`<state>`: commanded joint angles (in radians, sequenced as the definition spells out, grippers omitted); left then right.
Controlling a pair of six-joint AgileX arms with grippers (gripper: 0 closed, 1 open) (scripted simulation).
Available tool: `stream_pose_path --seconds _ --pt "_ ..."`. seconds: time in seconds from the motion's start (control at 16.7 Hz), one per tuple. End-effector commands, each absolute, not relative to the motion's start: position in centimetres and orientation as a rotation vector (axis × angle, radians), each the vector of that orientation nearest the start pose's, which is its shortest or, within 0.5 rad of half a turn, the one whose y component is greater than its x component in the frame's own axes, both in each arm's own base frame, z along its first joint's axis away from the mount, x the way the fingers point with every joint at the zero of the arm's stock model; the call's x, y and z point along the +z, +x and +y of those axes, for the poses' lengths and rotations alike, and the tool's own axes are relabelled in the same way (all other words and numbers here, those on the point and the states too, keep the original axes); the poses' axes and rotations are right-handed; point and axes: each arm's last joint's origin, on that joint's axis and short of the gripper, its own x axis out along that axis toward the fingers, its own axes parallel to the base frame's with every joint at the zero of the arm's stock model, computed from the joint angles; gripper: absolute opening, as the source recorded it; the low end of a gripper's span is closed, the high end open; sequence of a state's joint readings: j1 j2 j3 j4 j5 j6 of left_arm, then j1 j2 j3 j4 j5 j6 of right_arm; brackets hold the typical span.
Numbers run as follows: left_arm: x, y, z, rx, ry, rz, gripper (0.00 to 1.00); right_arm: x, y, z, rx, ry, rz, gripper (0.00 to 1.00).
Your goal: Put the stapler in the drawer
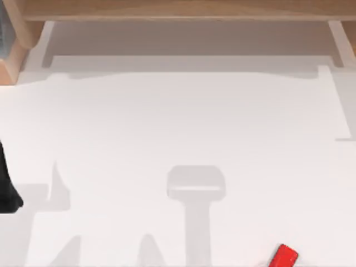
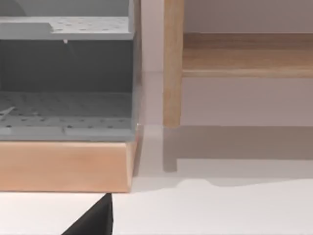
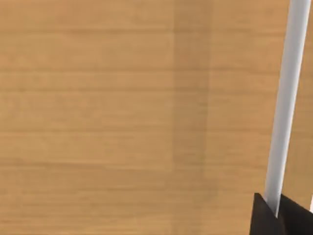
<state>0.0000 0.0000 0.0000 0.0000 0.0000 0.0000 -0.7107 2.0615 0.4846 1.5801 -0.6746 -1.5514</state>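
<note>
The right pincer (image 3: 277, 216) is right up against a white bar (image 3: 286, 98), and the bar runs down into its black tips. I cannot tell if the pincer is clenched on the bar or loose. Just past the bar is a flat wooden front (image 3: 122, 117). I think this is the drawer's face and the bar is its handle, so the job now is to open the drawer.

To do it well, the pincer should hold the bar tight and pull straight back, not sideways, so the drawer slides out and the bar does not slip.

The stapler (image 1: 284, 256) is not in either pincer. It lies tilted on the white counter (image 1: 178, 128), well apart from the wood. It is a small, shiny, bright red block.

The left arm (image 1: 8, 186) waits at the counter's left side.
</note>
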Motion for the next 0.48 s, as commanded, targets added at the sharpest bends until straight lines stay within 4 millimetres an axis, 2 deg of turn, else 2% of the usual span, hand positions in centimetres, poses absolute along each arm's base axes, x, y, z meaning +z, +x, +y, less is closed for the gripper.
stream_pose_path --seconds 0.18,0.48 --pt "16.0 10.57 -0.12 0.0 0.0 0.0 1.0 8.65 24.07 -17.92 -0.005 -1.564 0.015 0.0" --pt "16.0 10.57 -0.12 0.0 0.0 0.0 1.0 8.65 24.07 -17.92 -0.005 -1.564 0.015 0.38"
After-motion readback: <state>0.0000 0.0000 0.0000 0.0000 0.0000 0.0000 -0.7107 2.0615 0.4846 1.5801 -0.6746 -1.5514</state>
